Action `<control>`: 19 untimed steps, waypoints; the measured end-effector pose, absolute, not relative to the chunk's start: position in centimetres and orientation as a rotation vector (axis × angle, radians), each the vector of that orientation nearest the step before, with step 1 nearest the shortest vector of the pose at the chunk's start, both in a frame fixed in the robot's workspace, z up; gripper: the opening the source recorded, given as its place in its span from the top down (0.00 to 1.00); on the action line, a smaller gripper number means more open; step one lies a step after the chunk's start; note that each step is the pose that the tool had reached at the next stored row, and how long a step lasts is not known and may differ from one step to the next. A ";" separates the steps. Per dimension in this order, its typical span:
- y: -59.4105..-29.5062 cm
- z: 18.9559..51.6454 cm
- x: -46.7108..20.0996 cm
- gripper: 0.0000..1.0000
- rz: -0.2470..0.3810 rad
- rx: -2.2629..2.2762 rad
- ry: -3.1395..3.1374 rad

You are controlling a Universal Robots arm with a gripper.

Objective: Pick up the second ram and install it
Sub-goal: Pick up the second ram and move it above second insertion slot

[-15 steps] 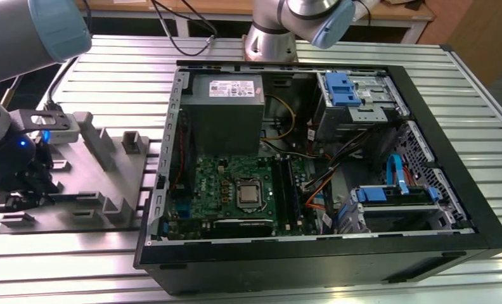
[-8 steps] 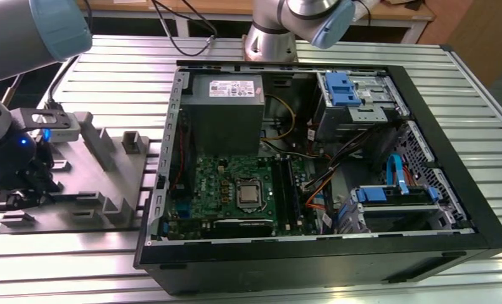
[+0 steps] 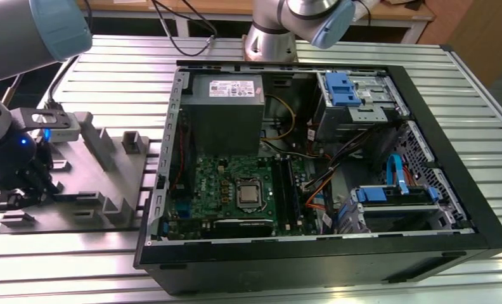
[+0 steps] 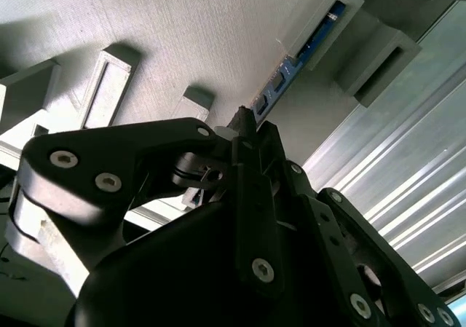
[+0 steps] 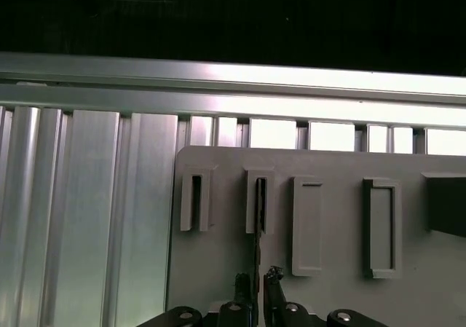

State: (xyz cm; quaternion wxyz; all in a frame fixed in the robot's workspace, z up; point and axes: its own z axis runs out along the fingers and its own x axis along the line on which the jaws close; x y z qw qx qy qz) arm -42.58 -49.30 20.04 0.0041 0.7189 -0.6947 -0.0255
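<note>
The pick is the step in hand, as I read it; the install has not begun. The gripper (image 3: pixel 18 193) is down over the grey fixture plate (image 3: pixel 107 183), which lies on the slatted desk (image 3: pixel 65 266) near its edge at the exterior view's left; the open computer case (image 3: pixel 319 256), with its green board (image 3: pixel 225 183), stands well apart from it, toward the desk's middle.

The second ram (image 5: pixel 256 229) stands on edge over the plate, its far end in a narrow holder (image 5: pixel 260 196) and its near end reaching in at the gripper (image 5: pixel 256 289); whether the jaws are pressing on the card or only standing beside it, I cannot tell.

Getting it free, in my judgement, calls for a firm hold on the flat faces and a pull in line with the holder's slot; so thin a card would likely bind or tip if drawn askew.

The exterior view gives the layout, plate at one side and case at the other. The first wrist view looks along the card's thin edge, so the card reads as a dark line in a row of holders. The second wrist view, from low beside the gripper (image 4: pixel 244 123), shows the card's flat side (image 4: pixel 295 61), dark with some blue, running from its holder (image 4: pixel 331 14) toward the gripper's tip.
</note>
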 end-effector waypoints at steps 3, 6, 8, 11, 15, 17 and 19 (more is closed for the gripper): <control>-49.3 20.0 -42.6 0.78 -0.080 2.253 -2.177; -49.4 20.1 -42.6 0.78 -0.080 2.252 -2.177; -49.4 20.0 -42.6 0.78 -0.080 2.252 -2.177; -49.4 20.0 -42.6 0.78 -0.080 2.253 -2.177; -49.4 20.0 -42.6 0.78 -0.080 2.253 -2.177; -49.4 20.0 -42.6 0.78 -0.080 2.253 -2.177; -49.4 20.0 -42.6 0.80 -0.080 2.253 -2.177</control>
